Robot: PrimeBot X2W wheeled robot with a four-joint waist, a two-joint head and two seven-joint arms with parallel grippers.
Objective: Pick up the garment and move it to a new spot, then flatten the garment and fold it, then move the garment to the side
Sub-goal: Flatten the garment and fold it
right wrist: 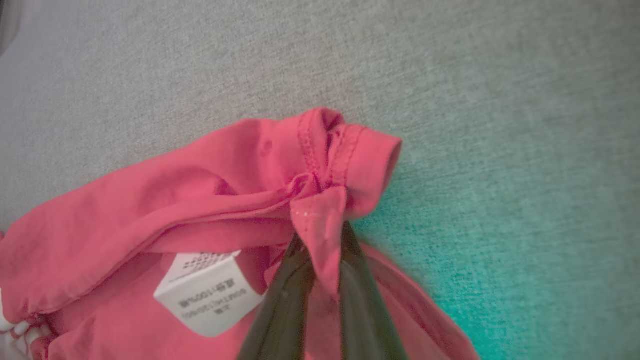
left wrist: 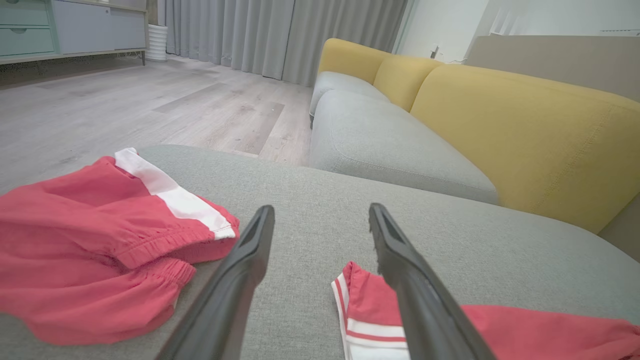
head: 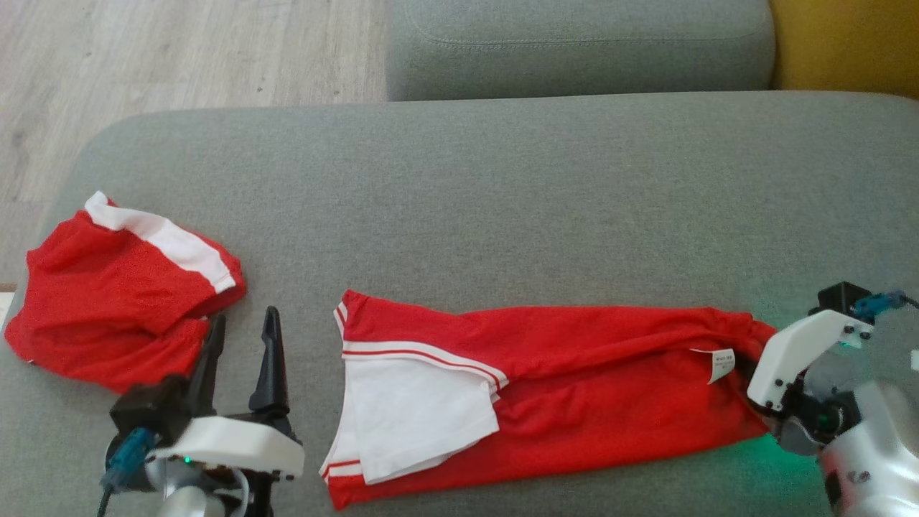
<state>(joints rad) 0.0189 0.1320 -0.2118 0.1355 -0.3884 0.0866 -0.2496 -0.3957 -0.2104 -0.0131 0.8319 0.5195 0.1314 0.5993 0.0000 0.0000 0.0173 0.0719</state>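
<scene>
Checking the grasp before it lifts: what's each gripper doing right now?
Left gripper: open, holding nothing.
Right gripper: closed on one end of the long red-and-white fabric garment.

Red cloth garment (right wrist: 200, 200), pinched in the right jaws: thin, soft weave, matt, with a stitched hem.
White oblong care label (right wrist: 207, 295), just left of the right jaws: smooth, stiff, printed.
Grey upholstered cushion (head: 502, 201), under both jaws: coarse woven fabric, matt.
Red crumpled shorts (head: 108, 309), left of the left jaws: matt cloth, gathered elastic edge.
Left jaws: dark, smooth, plastic-looking, faint sheen.
Pale plank floor (left wrist: 150, 100), beyond the left jaws: wood grain, low sheen.
</scene>
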